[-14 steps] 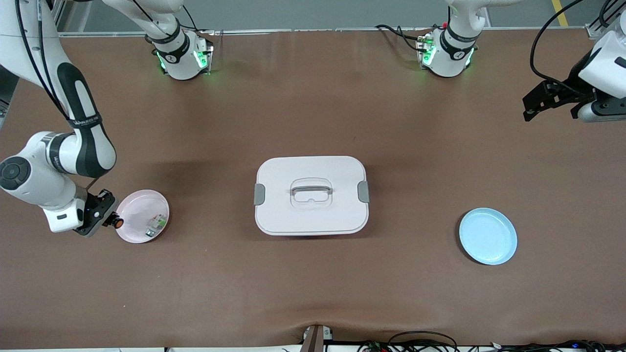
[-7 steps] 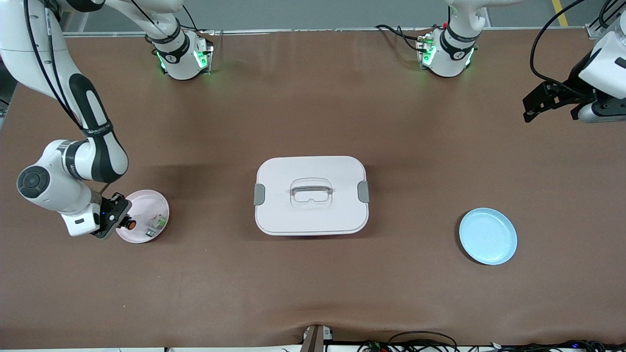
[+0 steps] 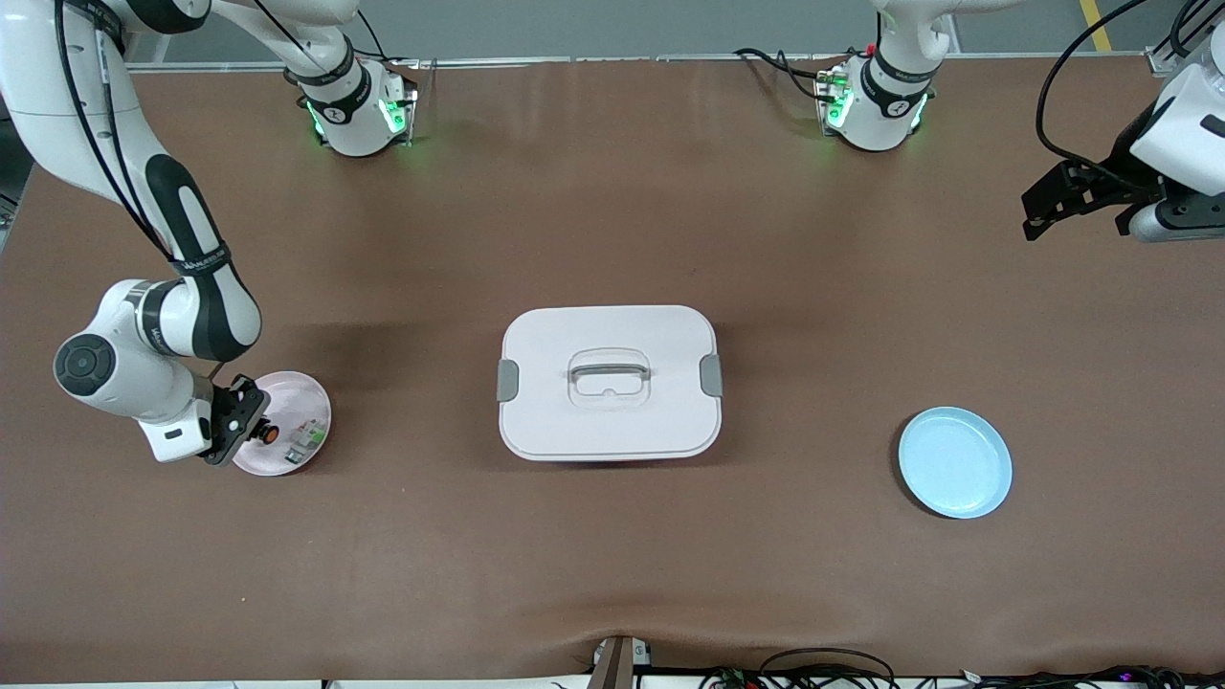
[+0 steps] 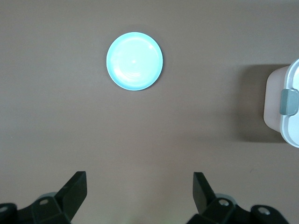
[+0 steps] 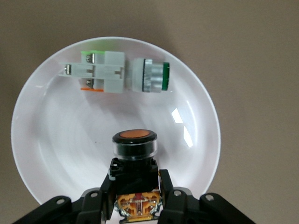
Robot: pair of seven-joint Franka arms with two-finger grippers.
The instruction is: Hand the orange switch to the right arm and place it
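Currently my right gripper (image 3: 251, 430) sits at the lower left of the front view, over the edge of the pink plate (image 3: 299, 398), clamped on the orange switch (image 3: 269, 433). In my right wrist view the gripper (image 5: 135, 196) has both fingers pressed against the switch's (image 5: 134, 145) black body, the orange button end facing out over the plate's (image 5: 56, 154) white-looking bowl. The switch is held above the plate; I cannot tell whether it touches the surface. A whitish-green part (image 5: 122, 72) lies in the same plate, toward the rim away from my fingers, apart from the switch; in the front view it (image 3: 306, 438) shows just beside the switch.

My left gripper (image 3: 1060, 206) waits at the upper right of the front view, over bare table (image 3: 861, 593) near the left arm's end. Its fingers (image 4: 74, 189) are spread wide, nothing between them. The blue plate (image 3: 954, 462) lies at lower right of the front view, and the lidded white container (image 3: 609, 381) stands at the centre.
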